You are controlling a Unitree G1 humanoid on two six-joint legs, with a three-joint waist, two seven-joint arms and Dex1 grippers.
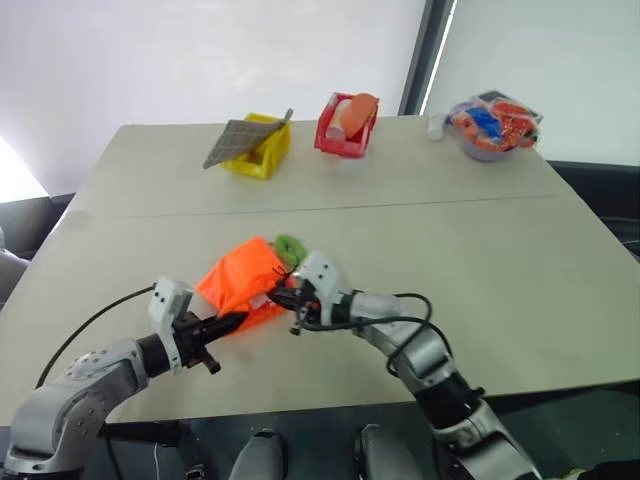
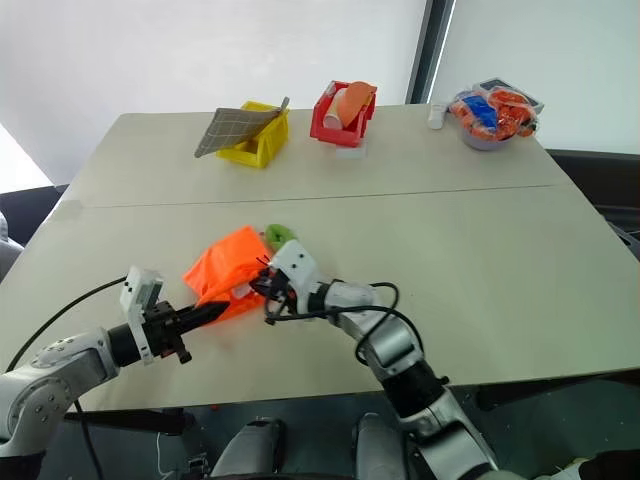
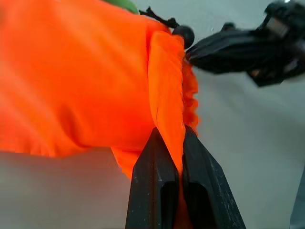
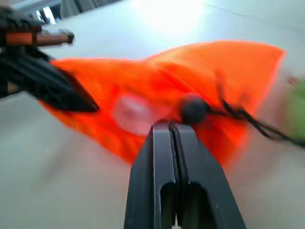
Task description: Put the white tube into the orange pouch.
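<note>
Fabric is the whole story with the orange pouch [image 1: 243,280]: it looks thin, limp and very light, so it folds and sags wherever it is not held, and its mouth will likely collapse unless two points of the rim are kept apart. It lies low over the near part of the counter [image 1: 520,270], bunched between both arms. The left end effector [image 3: 175,157] has its fingers pressed together on a fold of the pouch's edge. The right end effector [image 4: 172,131] is also pressed together, right at the pouch by the black cord [image 4: 248,117] and its round bead; whether it pinches cloth or cord I cannot tell. A pale round patch on the orange cloth in the right wrist view may be the white tube inside, but that is uncertain. Best hold, I judge, is the hemmed rim near the cord, where the cloth is thickest and least likely to slip.
</note>
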